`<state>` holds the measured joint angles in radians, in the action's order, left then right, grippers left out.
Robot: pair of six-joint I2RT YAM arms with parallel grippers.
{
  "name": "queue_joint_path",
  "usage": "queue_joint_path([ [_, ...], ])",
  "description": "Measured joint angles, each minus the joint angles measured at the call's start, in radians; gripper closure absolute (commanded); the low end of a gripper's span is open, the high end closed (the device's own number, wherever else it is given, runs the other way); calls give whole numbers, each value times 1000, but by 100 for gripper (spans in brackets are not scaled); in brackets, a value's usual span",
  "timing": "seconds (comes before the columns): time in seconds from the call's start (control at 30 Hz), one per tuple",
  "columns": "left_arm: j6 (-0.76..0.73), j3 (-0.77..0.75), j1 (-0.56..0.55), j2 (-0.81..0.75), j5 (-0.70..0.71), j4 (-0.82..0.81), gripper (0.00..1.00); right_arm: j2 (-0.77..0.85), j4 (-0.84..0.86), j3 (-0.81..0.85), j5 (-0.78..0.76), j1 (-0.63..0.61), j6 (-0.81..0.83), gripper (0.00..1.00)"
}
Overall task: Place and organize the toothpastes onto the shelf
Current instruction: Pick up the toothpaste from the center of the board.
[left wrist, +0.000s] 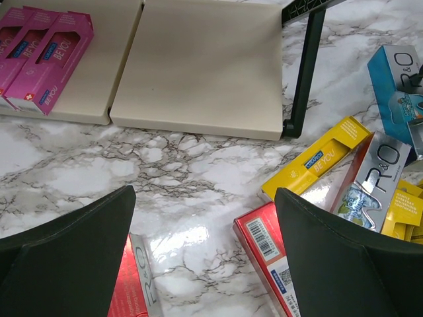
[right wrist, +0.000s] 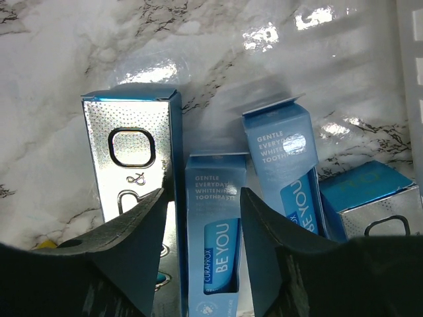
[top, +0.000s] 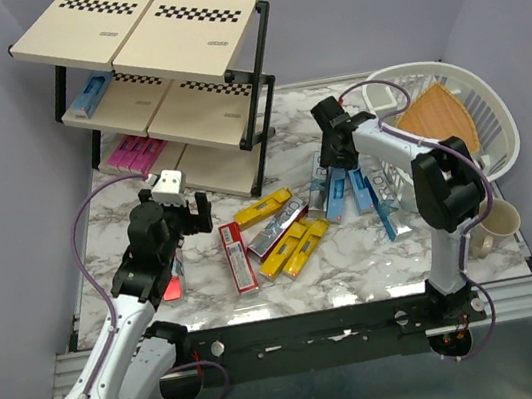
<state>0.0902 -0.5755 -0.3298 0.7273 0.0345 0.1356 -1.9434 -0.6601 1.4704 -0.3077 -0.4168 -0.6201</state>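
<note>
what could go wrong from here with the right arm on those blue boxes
1. The right gripper straddles a blue box packed between a silver box and a second blue box; its fingers may snag or drag those neighbours.
2. The open left gripper hangs well above a red box and could knock it only if lowered.

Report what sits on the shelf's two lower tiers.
On the shelf, the middle tier holds one light blue box at its left end; the bottom tier holds pink boxes at its left. The boards above hide the back of both tiers.
</note>
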Motion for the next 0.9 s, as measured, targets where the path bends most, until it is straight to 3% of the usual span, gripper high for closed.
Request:
queue_joint_path([
  [0.9,0,0,0,14,0,0,1,13,9,-41,-17,13,24,43],
])
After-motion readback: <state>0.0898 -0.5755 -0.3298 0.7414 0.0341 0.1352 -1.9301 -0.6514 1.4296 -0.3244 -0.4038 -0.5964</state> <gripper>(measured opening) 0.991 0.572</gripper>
